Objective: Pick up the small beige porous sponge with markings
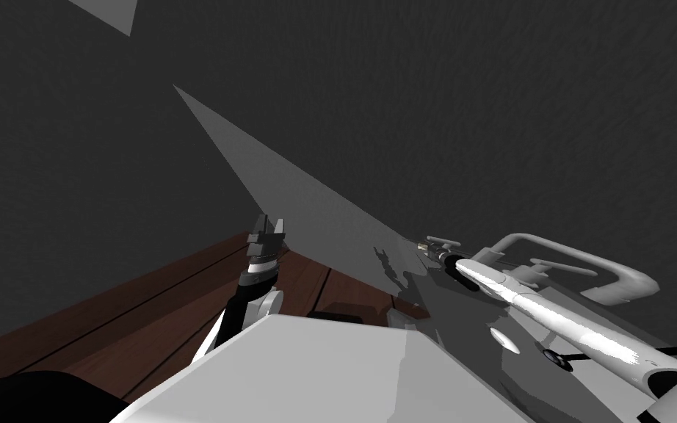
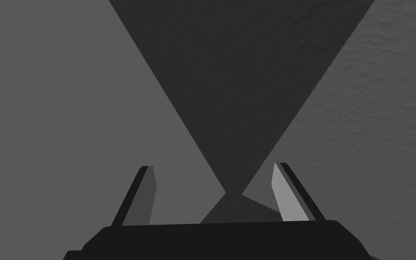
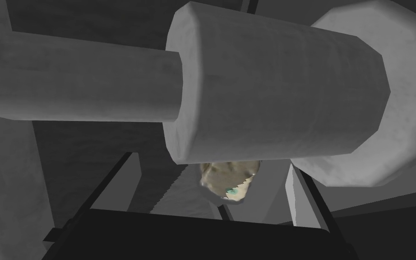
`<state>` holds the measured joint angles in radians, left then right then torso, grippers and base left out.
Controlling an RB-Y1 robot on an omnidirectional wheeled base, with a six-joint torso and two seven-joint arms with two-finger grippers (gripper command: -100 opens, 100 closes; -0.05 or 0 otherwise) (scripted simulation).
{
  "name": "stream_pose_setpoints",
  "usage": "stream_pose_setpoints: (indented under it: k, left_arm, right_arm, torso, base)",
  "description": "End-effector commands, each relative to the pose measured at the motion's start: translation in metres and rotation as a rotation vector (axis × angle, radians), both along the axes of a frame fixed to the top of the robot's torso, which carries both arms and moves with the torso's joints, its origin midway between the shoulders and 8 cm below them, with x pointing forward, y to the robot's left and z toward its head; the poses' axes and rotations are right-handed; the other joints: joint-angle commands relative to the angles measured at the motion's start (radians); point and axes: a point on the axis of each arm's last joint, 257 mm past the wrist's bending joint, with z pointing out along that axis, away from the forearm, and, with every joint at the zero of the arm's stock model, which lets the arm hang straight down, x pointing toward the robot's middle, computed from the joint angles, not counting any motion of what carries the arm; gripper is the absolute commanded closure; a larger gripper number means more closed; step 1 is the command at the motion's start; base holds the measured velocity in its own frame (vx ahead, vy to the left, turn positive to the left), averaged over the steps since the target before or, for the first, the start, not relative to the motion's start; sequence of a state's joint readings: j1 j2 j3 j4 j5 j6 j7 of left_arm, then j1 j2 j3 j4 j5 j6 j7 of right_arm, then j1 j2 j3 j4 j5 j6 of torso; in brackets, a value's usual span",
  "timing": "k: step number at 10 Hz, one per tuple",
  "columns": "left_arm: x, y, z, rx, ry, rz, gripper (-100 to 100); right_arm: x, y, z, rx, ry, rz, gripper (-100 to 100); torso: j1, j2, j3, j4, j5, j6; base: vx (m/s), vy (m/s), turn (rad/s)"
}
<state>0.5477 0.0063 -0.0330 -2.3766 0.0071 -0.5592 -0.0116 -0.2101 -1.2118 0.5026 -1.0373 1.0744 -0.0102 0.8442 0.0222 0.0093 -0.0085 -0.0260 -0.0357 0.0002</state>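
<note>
Asker: Grippers first, from the head view. What is made out?

Answerer: The left gripper (image 1: 269, 224) is seen raised over a brown planked surface (image 1: 131, 323), its fingers pointed up and away. The right gripper (image 1: 426, 248) is seen at the end of an outstretched arm, close against a grey faucet (image 1: 594, 268) with a looped spout.

Asker: And from the left wrist view?

Answerer: The left gripper's two fingers (image 2: 145, 189) are shown wide apart, and nothing is held between them.

Asker: Where is the sponge found?

Answerer: It is found in the right wrist view. The sponge (image 3: 229, 180) is seen in the gap between the right gripper's fingers (image 3: 298, 194), roughly midway, and neither finger is touched by it. Its far part is hidden behind a thick grey cylinder (image 3: 284, 90) of the faucet, from whose end a thinner rod (image 3: 76, 81) juts out.

Asker: How is it described?

Answerer: A small, lumpy, rounded piece is shown, beige and mottled with darker patches. A teal-green mark is seen on the edge nearest the gripper's body. What it rests on cannot be told.

Asker: And the right gripper's fingers?

Answerer: They are spread wide, and nothing is clamped.
</note>
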Motion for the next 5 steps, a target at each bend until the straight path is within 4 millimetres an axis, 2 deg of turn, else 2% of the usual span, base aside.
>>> stream_pose_setpoints:
  k: [1, 2, 3, 4, 5]
  left_arm:
    - [0.0, 0.0, 0.0, 0.0, 0.0, 0.0, 0]
    - [0.0, 0.0, 0.0, 0.0, 0.0, 0.0, 0]
    - [0.0, 0.0, 0.0, 0.0, 0.0, 0.0, 0]
    - [0.0, 0.0, 0.0, 0.0, 0.0, 0.0, 0]
    - [0.0, 0.0, 0.0, 0.0, 0.0, 0.0, 0]
  right_arm:
    - [0.007, -0.008, 0.015, -0.018, -0.03, -0.01, -100]
    - [0.009, -0.01, 0.022, -0.016, -0.044, -0.016, -100]
    - [0.004, -0.001, 0.001, 0.001, -0.012, -0.004, -100]
    - [0.004, -0.001, 0.001, 0.0, -0.012, -0.003, 100]
    - [0.004, -0.001, 0.001, 0.001, -0.012, -0.003, 100]
  torso:
    - [0.0, 0.0, 0.0, 0.0, 0.0, 0.0]
    - [-0.003, -0.003, 0.0, 0.003, 0.004, -0.001]
    - [-0.006, -0.006, 0.0, 0.007, 0.007, -0.001]
    - [-0.006, -0.006, 0.0, 0.007, 0.008, -0.002]
    - [-0.006, -0.006, 0.0, 0.007, 0.008, -0.002]
  base:
    - [0.001, -0.003, -0.018]
    - [0.007, -0.012, 0.008]
    - [0.0, 0.0, 0.0]
    - [0.0, 0.0, 0.0]
    - [0.0, 0.0, 0.0]
